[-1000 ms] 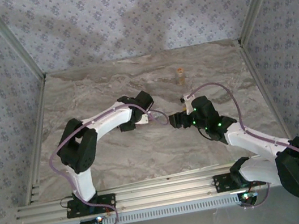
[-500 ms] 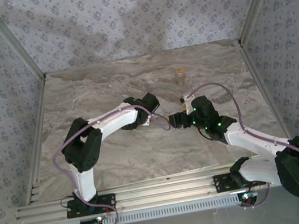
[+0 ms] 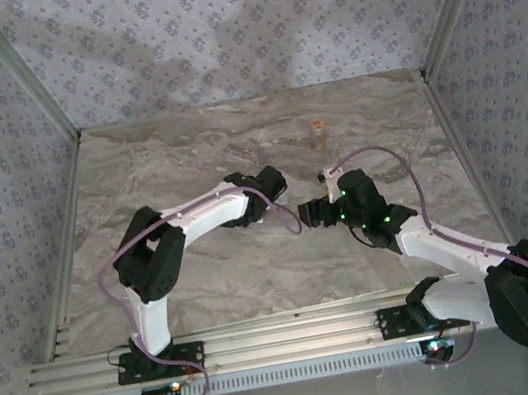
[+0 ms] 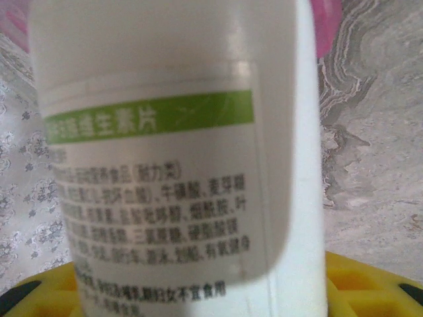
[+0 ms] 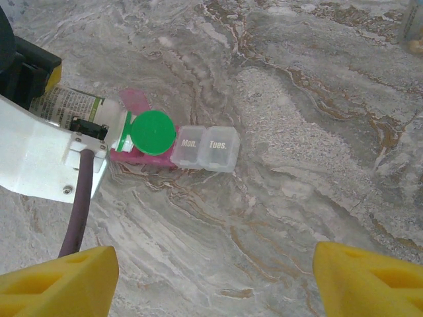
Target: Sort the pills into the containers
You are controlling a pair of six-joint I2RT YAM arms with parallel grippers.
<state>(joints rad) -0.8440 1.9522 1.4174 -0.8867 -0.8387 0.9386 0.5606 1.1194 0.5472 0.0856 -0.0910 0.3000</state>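
The left gripper (image 4: 198, 294) is closed partway on the white bottle (image 4: 172, 165), with a yellow finger on either side of the labelled body. The bottle lies tipped on its side in the grip. Just ahead of those fingers the green cap (image 5: 152, 132) hangs open at the bottle's mouth. Right under and past the cap lies the pill case (image 5: 203, 148) on the marble table (image 5: 310, 211), its pink end beneath the cap. The right gripper (image 5: 215, 281) hangs above and short of the case, its jaws wide apart with nothing between them. Far ahead of it, to its right, stands the vial (image 5: 414, 26).

By my judgement the cap is already open and the bottle can pour as it is. The left gripper should hold the bottle steady and clear of the pink end. The right need not twist the cap; the left can pour without dragging the bottle into the case.

Count: one bottle, one cap, one case with two clear cells in sight, marked Mon. and Tues., and one vial. Whether any cell holds pills I cannot tell.
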